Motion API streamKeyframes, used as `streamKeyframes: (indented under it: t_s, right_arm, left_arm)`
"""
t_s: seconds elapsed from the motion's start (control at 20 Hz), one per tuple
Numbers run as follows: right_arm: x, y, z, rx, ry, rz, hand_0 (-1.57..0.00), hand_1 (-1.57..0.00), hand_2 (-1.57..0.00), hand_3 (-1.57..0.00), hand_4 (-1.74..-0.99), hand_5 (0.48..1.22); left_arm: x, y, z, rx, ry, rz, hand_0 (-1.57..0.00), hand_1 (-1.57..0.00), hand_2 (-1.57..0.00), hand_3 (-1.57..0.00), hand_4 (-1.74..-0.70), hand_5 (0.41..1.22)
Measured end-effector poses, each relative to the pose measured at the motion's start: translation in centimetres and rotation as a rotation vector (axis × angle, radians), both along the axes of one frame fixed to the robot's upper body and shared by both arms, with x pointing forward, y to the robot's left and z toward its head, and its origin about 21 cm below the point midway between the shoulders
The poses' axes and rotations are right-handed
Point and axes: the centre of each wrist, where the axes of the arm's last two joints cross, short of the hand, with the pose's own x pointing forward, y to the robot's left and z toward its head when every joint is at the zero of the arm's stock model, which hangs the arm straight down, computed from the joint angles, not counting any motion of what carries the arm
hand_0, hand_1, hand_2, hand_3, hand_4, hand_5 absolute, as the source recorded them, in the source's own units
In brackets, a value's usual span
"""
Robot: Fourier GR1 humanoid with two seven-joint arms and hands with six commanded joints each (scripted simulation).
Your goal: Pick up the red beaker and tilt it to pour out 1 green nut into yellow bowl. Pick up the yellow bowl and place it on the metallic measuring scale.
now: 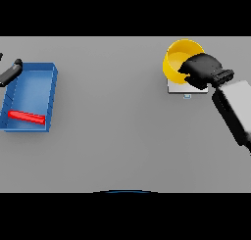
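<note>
My right hand (202, 70) grips the bowl (180, 54) above the scale (187, 88), far right. At left, the beaker (26, 117) lies in the blue tray (51, 76); my left hand (11, 71) is beside its far corner.

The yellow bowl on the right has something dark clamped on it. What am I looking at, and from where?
You are looking down from a robot's head at its grey table. The dark thing is the robot's right hand, on a white and grey arm, gripping the yellow bowl, which sits over a small metal scale. At the left, a blue tray holds a red beaker lying on its side. The left hand shows at the left edge, by the tray's corner, holding nothing.
</note>
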Motion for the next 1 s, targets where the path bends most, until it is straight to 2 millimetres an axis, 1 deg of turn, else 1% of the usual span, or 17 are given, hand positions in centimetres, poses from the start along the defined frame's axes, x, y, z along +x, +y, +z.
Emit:
streamKeyframes:
  t_s: [0.1, 0.15, 0.2, 0.25, 0.3, 0.35, 0.45, 0.5, 0.6, 0.65, 0.7, 0.75, 0.8, 0.85, 0.9, 0.95, 1.0]
  right_arm:
    - [0.4, -0.3, -0.7, 0.002, -0.003, -0.022, -1.57, -1.57, -1.47, -1.24, -1.741, 1.221]
    - [0.5, -0.9, -1.2, 0.008, 0.000, -0.034, -1.57, -1.57, -1.46, -1.27, -1.741, 1.221]
    - [0.8, -1.5, -1.0, 0.011, 0.009, -0.058, -1.57, -1.57, -1.45, -1.29, -1.741, 1.221]
    - [0.9, -1.9, -1.3, 0.019, 0.018, -0.070, -1.57, -1.57, -1.44, -1.32, -1.741, 1.221]
    - [1.1, -1.8, -1.7, 0.023, 0.029, -0.089, -1.57, -1.57, -1.43, -1.33, -1.741, 1.221]
    - [1.3, -1.7, -2.5, 0.025, 0.042, -0.098, -1.57, -1.57, -1.42, -1.35, -1.741, 1.221]
    - [1.6, -2.1, -2.8, 0.041, 0.062, -0.101, -1.55, -1.57, -1.39, -1.41, -1.741, 1.221]
    - [1.7, -1.7, -2.9, 0.045, 0.071, -0.110, -1.53, -1.57, -1.38, -1.44, -1.741, 1.221]
    - [1.9, -1.6, -3.3, 0.058, 0.094, -0.129, -1.42, -1.57, -1.36, -1.49, -1.741, 1.221]
    - [1.9, -1.7, -3.3, 0.058, 0.093, -0.120, -1.40, -1.57, -1.37, -1.43, -1.741, 1.221]
    - [1.9, -1.9, -3.2, 0.056, 0.102, -0.117, -1.40, -1.57, -1.39, -1.36, -1.741, 1.221]
    - [1.9, -1.9, -3.2, 0.052, 0.101, -0.115, -1.33, -1.46, -1.42, -1.20, -1.741, 1.221]
    - [2.0, -1.9, -3.2, 0.060, 0.111, -0.119, -1.13, -1.32, -1.33, -1.06, -1.701, 1.221]
    - [2.0, -2.2, -3.1, 0.077, 0.121, -0.108, -0.90, -1.15, -1.19, -0.94, -1.660, 1.143]
    - [2.0, -2.5, -3.1, 0.082, 0.124, -0.118, -0.72, -0.98, -1.04, -0.83, -1.619, 1.072]
    - [1.9, -2.9, -3.1, 0.088, 0.142, -0.133, -0.58, -0.83, -0.91, -0.74, -1.588, 1.016]
    - [2.1, -2.4, -2.9, 0.079, 0.145, -0.155, -0.46, -0.70, -0.80, -0.67, -1.563, 0.971]
  left_arm:
    - [0.0, 0.0, 0.2, 0.002, 0.000, -0.002, 0.00, 0.00, 0.00, 0.00, -0.72, 0.717]
    - [0.0, -0.1, 0.1, -0.006, -0.004, -0.008, 0.00, 0.00, 0.00, 0.00, -0.72, 0.714]
    - [0.0, -0.1, -0.3, -0.014, 0.004, -0.002, 0.00, 0.00, 0.00, 0.00, -0.73, 0.713]
    - [0.1, -0.1, 0.1, -0.008, 0.003, 0.000, 0.00, 0.00, 0.00, 0.00, -0.72, 0.712]
    - [0.1, 0.1, -0.1, -0.003, 0.005, 0.004, 0.00, 0.00, 0.00, 0.00, -0.73, 0.710]
    - [0.4, -0.1, 0.2, -0.002, -0.002, 0.000, 0.00, 0.00, 0.00, 0.00, -0.72, 0.710]
    - [0.2, -0.3, -0.1, -0.003, 0.008, 0.000, 0.00, 0.00, 0.00, 0.00, -0.73, 0.714]
    - [0.1, -0.6, -0.4, -0.012, 0.005, -0.008, 0.00, 0.00, 0.00, 0.00, -0.73, 0.713]
    - [-0.2, -0.2, -0.3, -0.009, 0.011, 0.000, 0.00, 0.00, 0.00, 0.00, -0.73, 0.712]
    - [-0.3, -0.2, -0.5, -0.006, 0.013, -0.002, 0.00, 0.00, 0.00, 0.00, -0.73, 0.713]
    - [-0.1, -0.1, -0.2, -0.008, 0.013, 0.000, 0.00, 0.00, 0.00, 0.00, -0.73, 0.715]
    - [-0.1, 0.0, -0.1, -0.002, 0.011, -0.001, 0.00, 0.00, 0.00, 0.00, -0.73, 0.717]
    - [0.0, -0.1, -0.1, -0.007, 0.008, 0.000, 0.00, 0.00, 0.00, 0.00, -0.73, 0.720]
    - [0.1, -0.1, 0.0, -0.008, 0.011, -0.001, 0.00, 0.00, 0.00, 0.00, -0.73, 0.723]
    - [0.2, 0.1, -0.4, -0.005, 0.016, 0.003, 0.00, 0.00, 0.00, 0.00, -0.73, 0.728]
    - [0.1, -0.3, -0.7, -0.013, 0.013, -0.010, 0.00, 0.00, 0.00, 0.00, -0.73, 0.729]
    - [0.3, -0.2, -0.2, -0.012, 0.009, -0.007, 0.00, 0.00, 0.00, 0.00, -0.73, 0.723]
